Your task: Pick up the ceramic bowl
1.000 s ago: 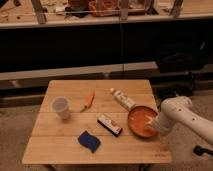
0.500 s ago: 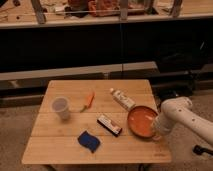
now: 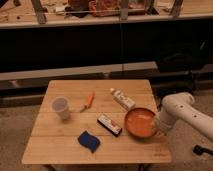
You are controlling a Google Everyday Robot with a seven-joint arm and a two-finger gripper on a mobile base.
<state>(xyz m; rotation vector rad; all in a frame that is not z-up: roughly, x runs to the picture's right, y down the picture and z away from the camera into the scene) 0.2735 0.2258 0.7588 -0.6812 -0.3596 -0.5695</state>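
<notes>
The ceramic bowl [image 3: 139,123] is a wide, shallow orange-red dish on the right side of the wooden table [image 3: 97,152]. My white arm [image 3: 182,114] reaches in from the right. My gripper [image 3: 155,127] sits at the bowl's right rim, right against it.
On the table there are also a translucent white cup [image 3: 61,107] at the left, an orange carrot-like item [image 3: 89,99], a white tube [image 3: 123,99], a dark flat bar [image 3: 109,125] and a blue sponge [image 3: 88,140]. A dark shelf with clutter stands behind the table.
The arm's end has shifted slightly at the bowl's right rim. The bowl stays in about the same place on the table.
</notes>
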